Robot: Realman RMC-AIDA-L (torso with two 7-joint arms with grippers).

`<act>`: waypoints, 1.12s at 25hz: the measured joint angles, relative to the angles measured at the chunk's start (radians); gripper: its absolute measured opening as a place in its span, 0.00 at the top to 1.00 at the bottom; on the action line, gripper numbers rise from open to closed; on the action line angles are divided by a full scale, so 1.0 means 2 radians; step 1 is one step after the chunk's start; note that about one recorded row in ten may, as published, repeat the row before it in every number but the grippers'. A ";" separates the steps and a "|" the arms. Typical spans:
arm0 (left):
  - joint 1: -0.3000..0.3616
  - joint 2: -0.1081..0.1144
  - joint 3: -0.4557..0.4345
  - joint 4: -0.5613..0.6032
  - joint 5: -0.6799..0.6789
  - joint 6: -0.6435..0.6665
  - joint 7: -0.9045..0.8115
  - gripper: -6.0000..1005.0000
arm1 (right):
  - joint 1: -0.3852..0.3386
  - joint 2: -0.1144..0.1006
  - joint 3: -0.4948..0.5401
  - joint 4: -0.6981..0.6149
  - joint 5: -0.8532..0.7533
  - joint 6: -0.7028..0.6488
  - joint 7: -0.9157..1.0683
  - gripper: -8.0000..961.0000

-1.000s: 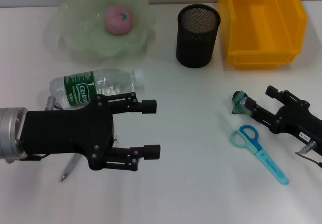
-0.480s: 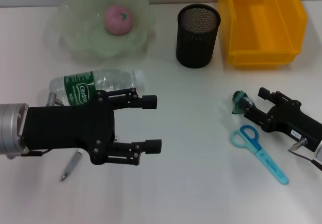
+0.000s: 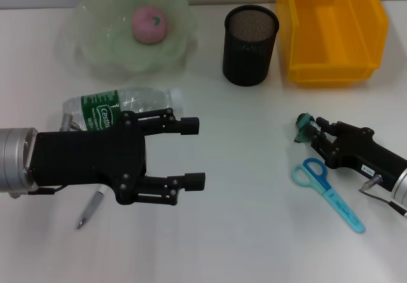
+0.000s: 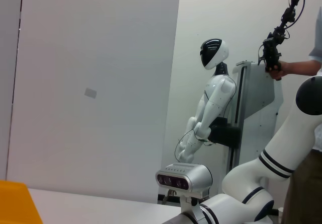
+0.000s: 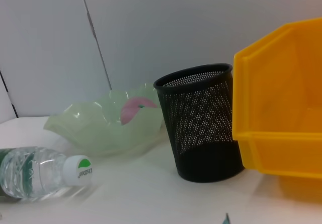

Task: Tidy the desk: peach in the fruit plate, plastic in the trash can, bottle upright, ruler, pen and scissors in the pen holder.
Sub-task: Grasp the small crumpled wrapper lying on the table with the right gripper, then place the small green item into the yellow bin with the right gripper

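The pink peach (image 3: pixel 149 23) lies in the green fruit plate (image 3: pixel 95 38). A clear bottle (image 3: pixel 121 108) with a green label lies on its side, and my left gripper (image 3: pixel 191 154) hovers open just in front of it, holding nothing. A grey pen (image 3: pixel 89 210) pokes out from under that arm. My right gripper (image 3: pixel 313 132) is right against the small green plastic scrap (image 3: pixel 299 131). Blue scissors (image 3: pixel 327 191) lie flat just in front of it. The black mesh pen holder (image 3: pixel 250 36) and yellow trash can (image 3: pixel 331 28) stand at the back. The ruler is out of view.
The right wrist view looks across the table at the pen holder (image 5: pixel 201 123), the yellow bin (image 5: pixel 282 118), the plate (image 5: pixel 100 131) and the bottle's cap end (image 5: pixel 75 169). The left wrist view shows mostly the room, with another robot (image 4: pixel 211 108) in it.
My right gripper has come down and is closing at the green plastic. The left gripper has drifted slightly towards the back. The plastic, scissors and bottle have stayed put.
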 joint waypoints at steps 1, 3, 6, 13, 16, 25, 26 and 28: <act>0.000 0.000 0.000 0.000 0.000 0.000 0.000 0.20 | 0.000 0.000 0.000 0.000 0.000 0.001 0.000 0.56; 0.000 0.000 0.000 0.000 0.000 0.000 0.000 0.20 | 0.001 0.000 0.000 0.000 0.000 0.001 0.000 0.66; 0.000 0.000 -0.001 0.000 -0.002 0.000 0.000 0.20 | 0.002 0.000 0.000 0.000 0.000 0.001 0.000 0.77; 0.000 0.001 -0.001 0.000 -0.003 -0.004 0.000 0.20 | 0.002 -0.001 0.000 0.000 0.000 0.000 0.000 0.92; 0.000 0.001 -0.001 0.000 -0.003 -0.004 0.000 0.20 | 0.002 -0.001 0.000 0.000 0.000 -0.005 0.001 0.93; -0.001 0.001 -0.002 0.000 -0.003 -0.004 0.000 0.20 | -0.014 -0.001 0.006 -0.009 0.005 -0.110 0.000 0.93; -0.001 0.001 -0.002 0.000 -0.004 -0.004 0.000 0.20 | -0.018 -0.002 0.011 -0.013 0.005 -0.132 0.000 0.93; -0.001 0.001 -0.002 0.000 -0.004 -0.004 0.000 0.20 | -0.022 -0.002 0.025 -0.018 0.006 -0.151 0.000 0.94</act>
